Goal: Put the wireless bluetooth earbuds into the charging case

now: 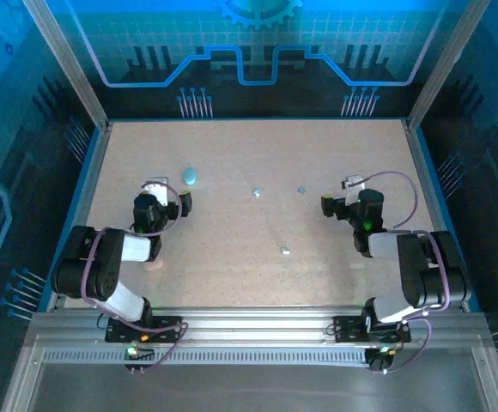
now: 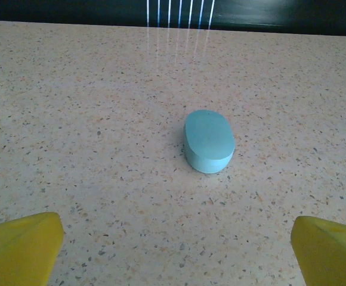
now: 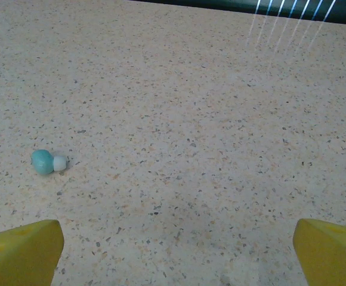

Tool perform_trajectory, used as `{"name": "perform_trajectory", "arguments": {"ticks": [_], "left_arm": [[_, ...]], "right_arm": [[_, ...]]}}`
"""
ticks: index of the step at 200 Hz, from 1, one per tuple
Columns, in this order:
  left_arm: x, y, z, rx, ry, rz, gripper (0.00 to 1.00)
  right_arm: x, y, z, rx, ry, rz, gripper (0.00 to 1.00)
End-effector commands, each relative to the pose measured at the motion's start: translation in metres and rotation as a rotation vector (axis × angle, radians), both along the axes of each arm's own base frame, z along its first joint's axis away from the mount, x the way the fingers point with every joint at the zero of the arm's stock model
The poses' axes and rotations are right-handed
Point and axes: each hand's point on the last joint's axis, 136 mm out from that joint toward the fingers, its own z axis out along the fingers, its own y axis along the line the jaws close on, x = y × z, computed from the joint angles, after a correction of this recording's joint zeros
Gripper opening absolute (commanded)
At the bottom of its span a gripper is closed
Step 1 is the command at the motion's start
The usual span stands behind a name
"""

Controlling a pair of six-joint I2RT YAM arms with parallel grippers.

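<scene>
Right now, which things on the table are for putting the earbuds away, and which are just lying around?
For the job:
- blue charging case, closed
- three tiny pale pieces, likely the earbuds

Lying about:
- pinkish object, partly hidden by the left arm, too hidden to identify

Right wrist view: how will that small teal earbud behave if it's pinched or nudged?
The earbud has a rounded body, so it probably rolls or skids if nudged. Being so small, it is likely very light and may squirt out of a pinch.
</scene>
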Motion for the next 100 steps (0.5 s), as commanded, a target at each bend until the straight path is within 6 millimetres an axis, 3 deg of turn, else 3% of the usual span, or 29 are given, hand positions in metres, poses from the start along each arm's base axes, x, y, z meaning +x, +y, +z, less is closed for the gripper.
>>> {"name": "perform_trajectory", "arguments": {"ticks": [1,100], "left_arm": [[0.0058,0.0007,0.0099,0.005,-0.028,-0.013,0.99],[0.0058,0.0027,0.0105,-0.011,-0.028,-0.010,0.99]], "right_arm": [[0.0083,0.0011,0.0120,0.008,-0.043,0.005,1.00],[0.0086,0.0011,0.0123,0.014,-0.043,0.008,1.00]]}}
